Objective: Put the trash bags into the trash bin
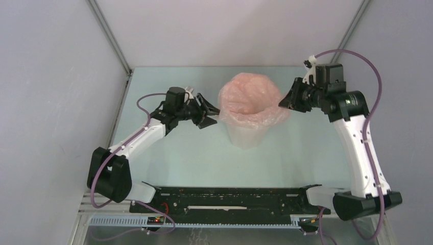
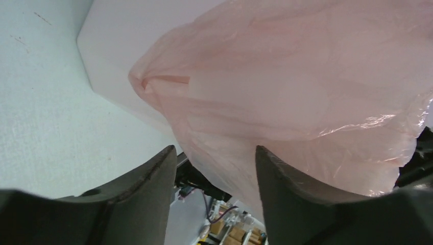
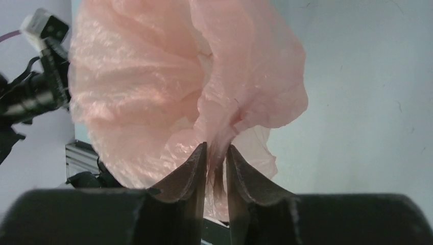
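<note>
While the left pincer (image 1: 208, 113) hovers just left of the trash bin (image 1: 248, 137), its jaws stand wide. From its own wrist camera the pink film hangs right in front of the gap, close to the fingers (image 2: 153, 189) but not clamped by them.

Across to the bin itself: it stands upright near the middle of the desk (image 1: 194, 163). The trash bag (image 1: 253, 97) sits in its mouth, puffed up above the rim, film spilling over the edge and a hollow showing in the middle. So the bag is in the bin and partly lining it, though how deep it reaches I cannot tell through the crumple.

Over on the bin's right side, the right pincer (image 3: 216, 148) has its jaws drawn narrow. A gathered fold of the bag's edge is nipped between them, just outside the rim.

My read: this is the seating step, with the bag's mouth to be spread and drawn down over the rim. The next move, I'd say, asks the left pincer to close on the film on its side of the bin. Then both should draw the edge outward and down evenly. Gently, mind: thin film, light bin, and a hard tug could tip it.
</note>
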Motion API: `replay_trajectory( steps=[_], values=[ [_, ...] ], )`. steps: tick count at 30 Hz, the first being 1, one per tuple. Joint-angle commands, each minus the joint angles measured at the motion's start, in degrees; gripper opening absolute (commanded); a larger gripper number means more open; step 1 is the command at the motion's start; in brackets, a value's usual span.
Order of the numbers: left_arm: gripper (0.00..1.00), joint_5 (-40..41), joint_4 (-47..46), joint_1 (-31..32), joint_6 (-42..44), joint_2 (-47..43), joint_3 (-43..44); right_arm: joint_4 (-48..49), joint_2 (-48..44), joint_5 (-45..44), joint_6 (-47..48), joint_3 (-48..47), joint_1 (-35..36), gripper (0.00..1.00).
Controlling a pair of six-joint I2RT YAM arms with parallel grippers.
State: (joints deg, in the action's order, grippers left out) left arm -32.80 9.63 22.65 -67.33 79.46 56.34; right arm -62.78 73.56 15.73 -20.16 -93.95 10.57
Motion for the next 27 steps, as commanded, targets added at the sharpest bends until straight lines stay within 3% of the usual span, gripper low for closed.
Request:
replay_trajectory(
  steps=[1, 5, 8, 11, 22, 27],
  values=[
    [0.55, 0.1, -2.6, 0.6, -0.4, 0.2, -0.1, 2.1, -8.1, 2.6, -2.2, 3.8, -0.5, 0.26],
    [0.26, -0.5, -1.2, 0.6, 1.5, 0.8, -0.4, 3.7, -12.6, 2.6, -3.3, 10.2, -1.1, 0.20],
    [0.11, 0.2, 2.6, 0.7, 4.6, 0.4, -0.8, 4.4, -14.5, 1.6, -2.6, 14.6, -2.5, 0.16],
    [0.03, 0.6, 5.2, 0.7, 7.2, 0.2, -1.9, 5.8, -15.3, -0.1, -1.4, 18.7, -3.6, 0.14],
    [0.00, 2.7, 7.5, 3.2, 11.3, 3.3, -2.5, 15.6, -9.0, 0.3, 1.0, 30.0, -5.0, 0.10],
    [0.00, 2.8, 8.1, 4.1, 12.9, 6.7, -1.5, 20.2, -6.1, 2.2, 0.1, 34.9, -4.5, 0.17]
  ],
)
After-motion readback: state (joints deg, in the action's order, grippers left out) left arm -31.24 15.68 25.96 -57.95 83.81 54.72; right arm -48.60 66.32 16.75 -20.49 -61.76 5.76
